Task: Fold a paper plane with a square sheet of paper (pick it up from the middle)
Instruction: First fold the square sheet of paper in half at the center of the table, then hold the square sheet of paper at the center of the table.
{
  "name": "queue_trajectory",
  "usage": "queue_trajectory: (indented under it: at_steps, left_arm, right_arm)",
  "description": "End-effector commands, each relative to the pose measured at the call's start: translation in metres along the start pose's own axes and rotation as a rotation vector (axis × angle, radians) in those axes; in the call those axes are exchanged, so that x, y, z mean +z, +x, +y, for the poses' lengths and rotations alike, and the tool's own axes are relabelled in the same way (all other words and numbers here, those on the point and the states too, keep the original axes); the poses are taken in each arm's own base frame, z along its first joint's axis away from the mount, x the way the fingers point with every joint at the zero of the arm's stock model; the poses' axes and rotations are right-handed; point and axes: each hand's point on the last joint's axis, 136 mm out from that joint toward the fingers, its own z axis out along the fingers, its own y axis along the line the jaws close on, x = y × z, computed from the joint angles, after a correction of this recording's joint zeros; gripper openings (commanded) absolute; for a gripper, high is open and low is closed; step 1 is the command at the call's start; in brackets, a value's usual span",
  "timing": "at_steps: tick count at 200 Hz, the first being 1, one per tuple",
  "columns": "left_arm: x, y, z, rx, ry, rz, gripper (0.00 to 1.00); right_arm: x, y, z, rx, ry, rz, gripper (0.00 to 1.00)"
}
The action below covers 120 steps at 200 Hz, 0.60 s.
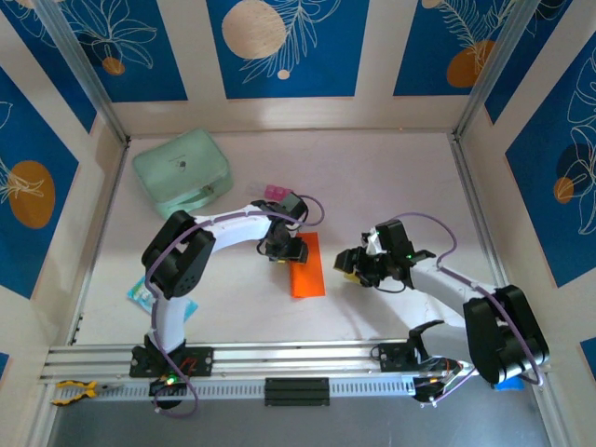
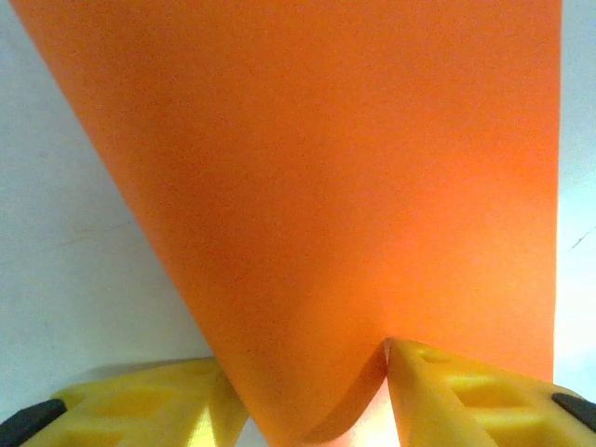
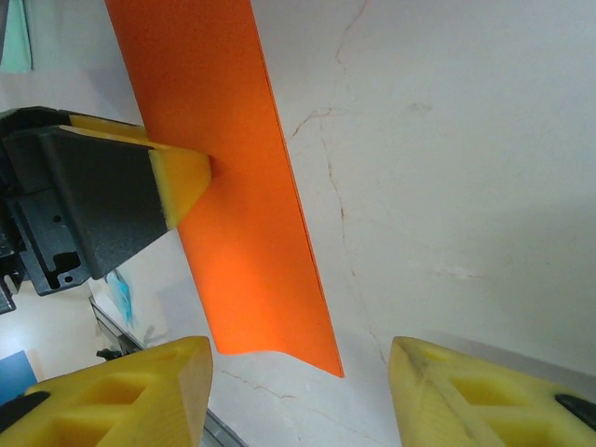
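Observation:
The square sheet of paper (image 1: 308, 267) lies on the table as a narrow bright orange strip, folded double. My left gripper (image 1: 285, 247) is down on its left long edge, near the middle. In the left wrist view the paper (image 2: 326, 186) spreads ahead, its near edge bulging up between the two parted yellow fingers of the left gripper (image 2: 312, 400). The right wrist view has one left fingertip (image 3: 186, 177) touching the long edge of the strip (image 3: 242, 214). My right gripper (image 1: 358, 264) hovers just right of the strip. It (image 3: 298, 391) is open, with bare table between its fingers.
A mint-green case (image 1: 182, 172) sits at the back left, with a small pink block (image 1: 277, 192) just behind the left gripper. A light blue packet (image 1: 142, 293) lies by the left arm's base. An aluminium rail (image 1: 279, 358) runs along the near edge, and walls close in three sides.

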Motion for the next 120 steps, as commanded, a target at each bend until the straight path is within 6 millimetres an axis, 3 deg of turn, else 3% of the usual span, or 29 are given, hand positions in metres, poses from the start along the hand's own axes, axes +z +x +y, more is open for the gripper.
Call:
queue_trajectory:
  at_steps: [1, 30, 83, 120]
  left_arm:
    - [0.033, 0.015, 0.050, -0.018, -0.176, 0.067, 0.51]
    - [0.034, 0.016, 0.051, -0.018, -0.178, 0.068, 0.51]
    - [0.033, 0.014, 0.050, -0.018, -0.176, 0.062, 0.51]
    - [0.035, 0.016, 0.051, -0.019, -0.178, 0.066, 0.51]
  right_arm:
    - [0.000, -0.007, 0.016, -0.024, -0.033, -0.003, 0.54]
    - [0.006, -0.007, 0.019, -0.030, -0.047, 0.013, 0.45]
    - [0.028, -0.015, 0.031, -0.046, -0.054, 0.056, 0.04]
    - [0.049, -0.021, 0.040, -0.064, -0.032, 0.083, 0.00]
